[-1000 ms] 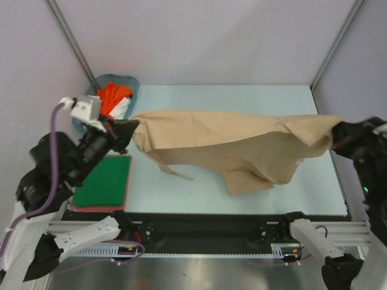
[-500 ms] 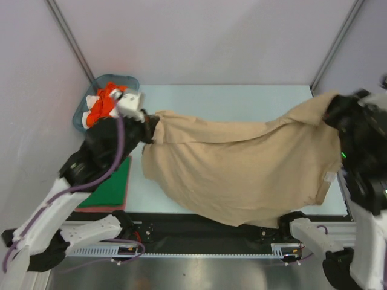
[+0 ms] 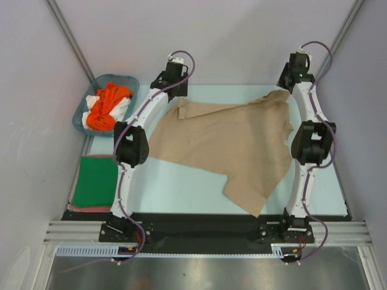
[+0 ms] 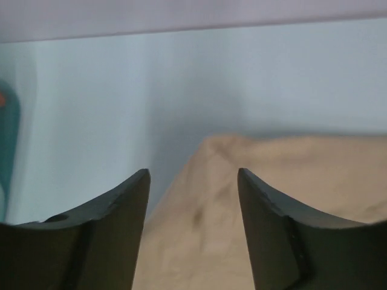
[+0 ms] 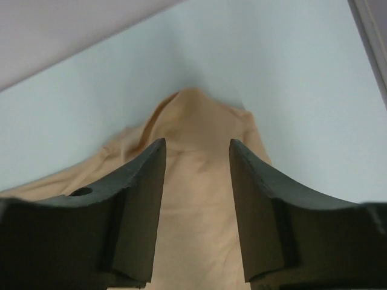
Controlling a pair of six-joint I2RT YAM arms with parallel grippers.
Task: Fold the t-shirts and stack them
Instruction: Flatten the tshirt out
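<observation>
My left gripper point(image 4: 193, 176) hangs with its jaws apart over the far left corner of the tan-beige t-shirt point(image 3: 230, 145), gripping nothing. My right gripper point(image 5: 195, 145) is parted the same way over the far right corner (cloth lies below the gap, not in it). The shirt lies spread on the table point(image 3: 181, 184) between my arms, and the green t-shirt point(image 3: 97, 181) lies folded near left.
</observation>
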